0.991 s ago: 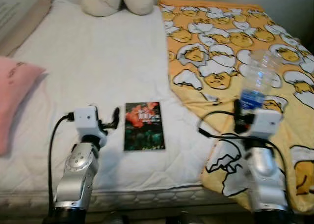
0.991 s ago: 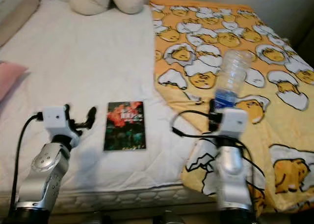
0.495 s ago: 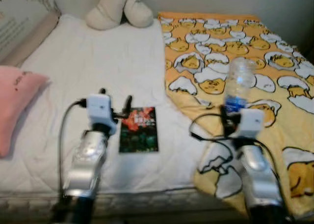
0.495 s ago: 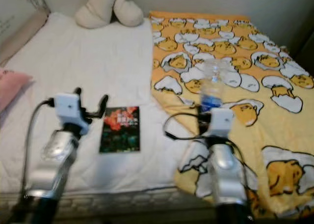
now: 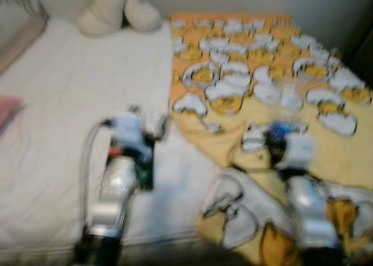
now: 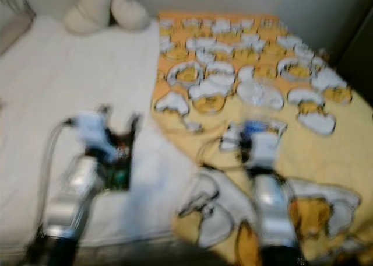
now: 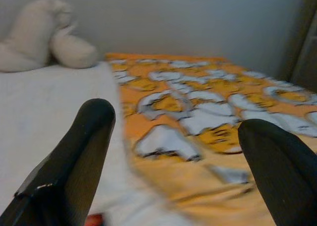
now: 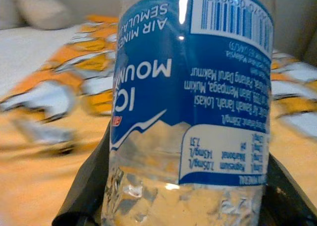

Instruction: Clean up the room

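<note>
Currently you are facing the bed [image 5: 58, 91], both head views blurring. A yellow egg-print blanket [image 5: 256, 62] is covering its right side. Your right gripper [image 8: 183, 186] is clamping the clear plastic bottle [image 8: 190, 82] upside down above that blanket. Your left gripper [image 7: 176, 132] is hovering spread open, empty, over the bed's white sheet, above a dark book [image 6: 116, 167].

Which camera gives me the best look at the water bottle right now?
The right wrist view: the water bottle is close and sharp, blue label readable, held between the right gripper's fingers. Both eye views are blurred, showing just a faint clear shape with a blue band.
</note>
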